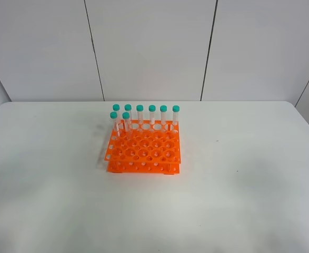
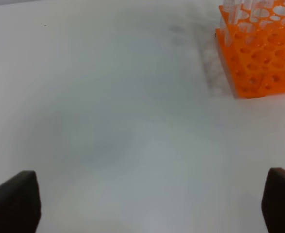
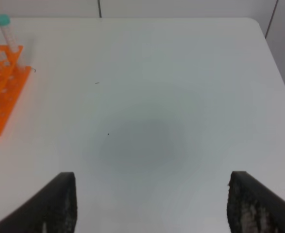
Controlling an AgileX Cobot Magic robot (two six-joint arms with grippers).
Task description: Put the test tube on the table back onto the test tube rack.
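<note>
The orange test tube rack [image 1: 143, 153] stands at the middle of the white table [image 1: 238, 174]. Several clear test tubes with teal caps [image 1: 152, 113] stand upright in its far rows. No test tube lies on the table in any view. Neither arm shows in the exterior high view. In the left wrist view my left gripper [image 2: 149, 204] is open over bare table, with the rack [image 2: 259, 63] ahead and off to one side. My right gripper [image 3: 152, 204] is open too, over bare table, well away from the rack [image 3: 1, 92] and a capped tube [image 3: 6, 31].
Grey wall panels [image 1: 149, 47] rise behind the table's far edge. The table's rounded far right corner [image 3: 256, 22] shows in the right wrist view. White tabletop surrounds the rack on all sides.
</note>
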